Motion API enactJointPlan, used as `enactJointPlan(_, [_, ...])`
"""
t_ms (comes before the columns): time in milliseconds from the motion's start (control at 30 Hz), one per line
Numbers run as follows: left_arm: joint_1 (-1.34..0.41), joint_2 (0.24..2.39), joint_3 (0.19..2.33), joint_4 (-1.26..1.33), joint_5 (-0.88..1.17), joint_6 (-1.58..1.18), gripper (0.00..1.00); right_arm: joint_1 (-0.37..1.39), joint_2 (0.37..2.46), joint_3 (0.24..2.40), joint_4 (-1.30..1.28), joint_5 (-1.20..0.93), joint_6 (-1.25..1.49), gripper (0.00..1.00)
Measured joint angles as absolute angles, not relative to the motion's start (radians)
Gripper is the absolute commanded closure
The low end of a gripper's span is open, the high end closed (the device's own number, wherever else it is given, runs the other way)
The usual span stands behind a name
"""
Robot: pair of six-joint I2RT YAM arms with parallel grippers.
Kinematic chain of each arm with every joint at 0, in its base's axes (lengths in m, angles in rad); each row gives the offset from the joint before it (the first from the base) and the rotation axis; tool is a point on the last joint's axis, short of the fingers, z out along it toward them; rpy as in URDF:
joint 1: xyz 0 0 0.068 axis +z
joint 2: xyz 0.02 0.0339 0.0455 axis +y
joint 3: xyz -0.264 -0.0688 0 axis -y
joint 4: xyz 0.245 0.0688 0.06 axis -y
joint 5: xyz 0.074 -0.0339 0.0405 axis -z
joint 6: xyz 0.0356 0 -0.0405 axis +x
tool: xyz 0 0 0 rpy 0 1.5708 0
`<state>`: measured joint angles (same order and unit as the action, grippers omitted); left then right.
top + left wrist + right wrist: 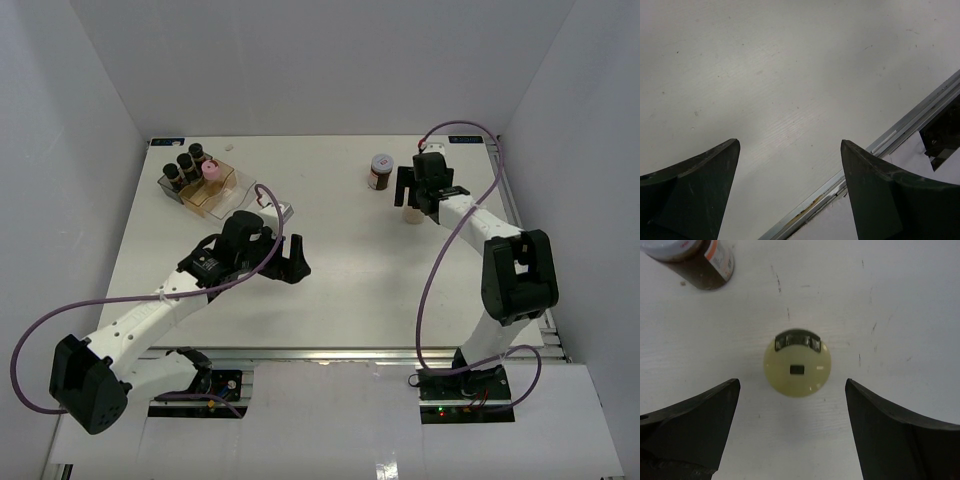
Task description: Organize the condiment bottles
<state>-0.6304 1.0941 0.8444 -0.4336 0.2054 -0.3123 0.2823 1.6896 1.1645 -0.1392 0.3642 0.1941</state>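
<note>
A pale yellow jar [797, 370] stands upright on the table, seen cap-on from above. My right gripper [792, 382] is open above it, with a finger on each side and not touching. In the top view the right gripper [415, 198] hovers over this jar [411, 213]. A wider grey-lidded jar with a red label [381, 171] stands just left of it and also shows in the right wrist view [695, 265]. Three black-capped dark jars [185, 162] and a pink-capped jar [211, 170] stand in the clear bin [228, 196] at the back left. My left gripper [297, 258] is open and empty over bare table [790, 142].
The table's front metal rail [910, 125] runs diagonally just beyond the left fingers. The right arm's purple cable [432, 270] loops over the right side of the table. White walls enclose the table on three sides.
</note>
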Motion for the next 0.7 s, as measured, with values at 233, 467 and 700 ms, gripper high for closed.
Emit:
enactJointPlan(233, [-0.631,1.086,0.844,-0.44,0.171,-0.313,0.07,0.251,1.866,1.366,-0.138,0.335,0.132,0.0])
enactJointPlan(467, [-0.631,1.086,0.844,-0.444,0.156,-0.314,0.07,0.244,1.898,1.38,-0.158,0.329,0.125,0.04])
enactJointPlan(700, [-0.631,1.086,0.844,-0.445,0.141,-0.314,0.07,0.244,1.897,1.322,-0.158,0.317,0.129,0.22])
